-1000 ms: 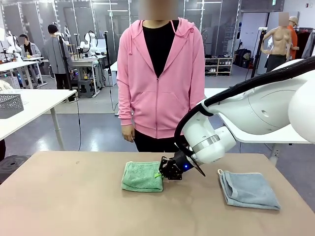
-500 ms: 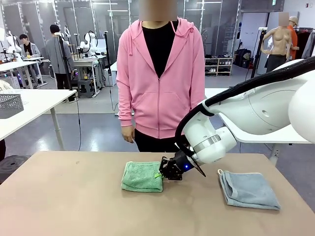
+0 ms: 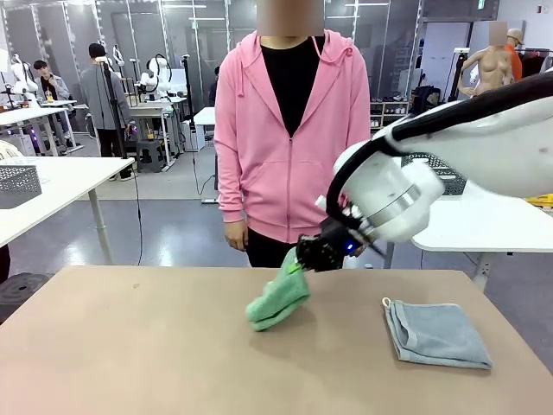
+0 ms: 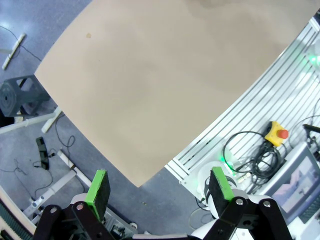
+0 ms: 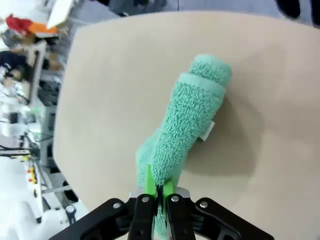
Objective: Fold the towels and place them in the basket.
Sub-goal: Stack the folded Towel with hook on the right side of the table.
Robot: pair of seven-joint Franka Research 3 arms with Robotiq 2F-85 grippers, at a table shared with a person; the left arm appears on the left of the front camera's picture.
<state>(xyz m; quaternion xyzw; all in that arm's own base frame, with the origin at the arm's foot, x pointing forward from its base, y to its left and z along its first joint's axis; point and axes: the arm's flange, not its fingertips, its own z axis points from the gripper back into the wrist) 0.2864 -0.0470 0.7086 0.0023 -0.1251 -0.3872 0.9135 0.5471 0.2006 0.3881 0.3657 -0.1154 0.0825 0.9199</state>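
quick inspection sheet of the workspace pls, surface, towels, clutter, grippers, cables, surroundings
surface: tan table, bare apart from the towels
job's things: green towel hanging from the right gripper, low end near the table; blue-grey towel folded flat at the right
clutter: nothing seen
grippers: right gripper shut on the green towel; left gripper open, holding nothing, above the table edge
cables: black cables by a yellow stop button, off the table
surroundings: person in pink hoodie at the far side

The right gripper is lifted up with its jaws squeezed tight, and the left gripper has its jaws wide apart.
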